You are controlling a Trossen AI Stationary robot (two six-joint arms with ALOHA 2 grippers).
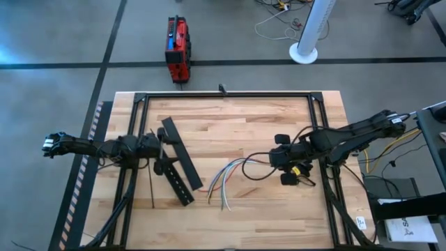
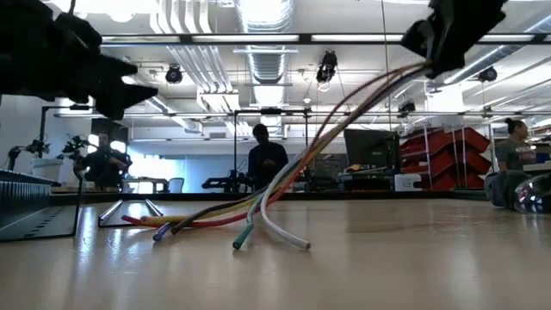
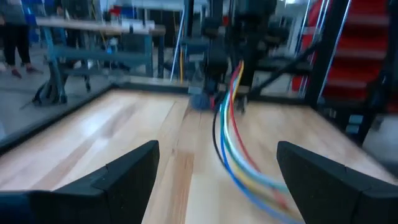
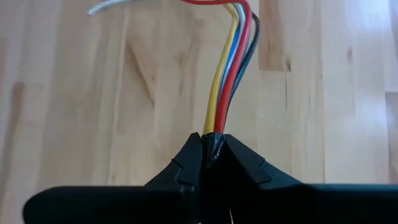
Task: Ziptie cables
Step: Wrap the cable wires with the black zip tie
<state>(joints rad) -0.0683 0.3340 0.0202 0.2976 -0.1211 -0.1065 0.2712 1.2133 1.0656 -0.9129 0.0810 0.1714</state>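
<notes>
We see the right gripper (image 1: 277, 159) right of centre in the overhead frame, its two dark fingers (image 4: 186, 163) pressed together on the taped end of the bundle of thin coloured flexible cables (image 1: 233, 171). In the right wrist picture the yellow, red, blue and dark strands (image 4: 227, 68) rise straight out of that pinch toward the top of the frame. From the table-level camera the bundle (image 2: 336, 129) hangs from the gripper (image 2: 443, 39) in the upper right of the frame and slopes down to the lower left, where the loose ends fan out and rest on the light wooden butcher-block table (image 2: 413, 258).

The left gripper (image 1: 162, 148) sits at centre left of the overhead frame, its jaws spread wide with nothing between them; in its wrist picture both dark fingers (image 3: 127, 171) stand well apart at the bottom corners, with the cables (image 3: 233, 134) curving across the boards between them farther off. Two long flat black bars, one slotted, lie side by side just right of that gripper, near the cables' loose ends.
</notes>
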